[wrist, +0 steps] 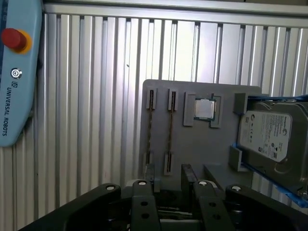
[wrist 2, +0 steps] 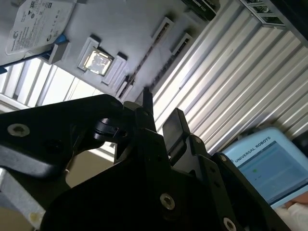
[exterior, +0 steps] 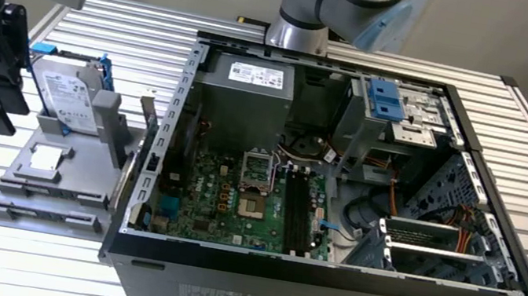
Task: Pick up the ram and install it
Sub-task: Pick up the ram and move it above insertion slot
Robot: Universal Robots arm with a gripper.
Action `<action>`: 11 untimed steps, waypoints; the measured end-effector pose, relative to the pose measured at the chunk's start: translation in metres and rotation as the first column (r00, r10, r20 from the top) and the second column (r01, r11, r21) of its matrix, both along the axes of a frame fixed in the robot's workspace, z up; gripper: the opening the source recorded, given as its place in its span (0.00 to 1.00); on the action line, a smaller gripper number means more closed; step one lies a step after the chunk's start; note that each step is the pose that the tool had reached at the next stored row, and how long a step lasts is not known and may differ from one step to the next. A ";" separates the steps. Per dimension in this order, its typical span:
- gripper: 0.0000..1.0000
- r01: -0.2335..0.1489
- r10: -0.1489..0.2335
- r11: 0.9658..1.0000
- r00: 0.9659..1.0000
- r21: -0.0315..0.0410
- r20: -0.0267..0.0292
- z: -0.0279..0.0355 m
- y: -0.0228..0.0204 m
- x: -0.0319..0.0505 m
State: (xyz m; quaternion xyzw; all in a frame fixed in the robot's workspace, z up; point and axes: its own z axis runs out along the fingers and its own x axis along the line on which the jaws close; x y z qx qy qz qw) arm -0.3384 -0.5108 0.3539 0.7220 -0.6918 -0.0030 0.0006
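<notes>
**Open gripper held well above the ram in its holder**

The gripper (wrist: 172, 186) is seen with its fingers spread apart and nothing between them. The ram (wrist: 170, 127) is found well below the fingertips, standing on edge in a slot of the grey holder (wrist: 192, 144). No contact with the hand is shown. A second slim strip (wrist: 150, 127) is set just beside the ram, on the side away from the hard drive (wrist: 269, 134). The ram appears to be the one in line with the gap between the fingers, though this cannot be told for certain. The computer case (exterior: 328, 281), where the memory slots (exterior: 299, 209) are mounted, lies well away from the hand.

Several faults can be foreseen. With the two strips so close, a finger could be driven onto the neighbouring strip or wedged between them. The thin board could be gripped off-centre, tilted in its slot and jammed when lifted. The holder's end posts could be struck if the approach is made askew.
</notes>
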 end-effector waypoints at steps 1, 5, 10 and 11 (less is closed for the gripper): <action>1.00 0.000 0.000 1.000 1.000 0.000 0.000 -0.0019 0.0000 -0.0001; 1.00 0.015 -0.015 1.000 1.000 0.000 0.000 -0.0087 0.0000 -0.0013; 1.00 0.040 -0.040 0.999 0.999 0.000 -0.003 -0.0159 0.0000 -0.0022; 1.00 0.044 -0.044 0.999 0.999 0.000 -0.004 -0.0172 0.0000 -0.0024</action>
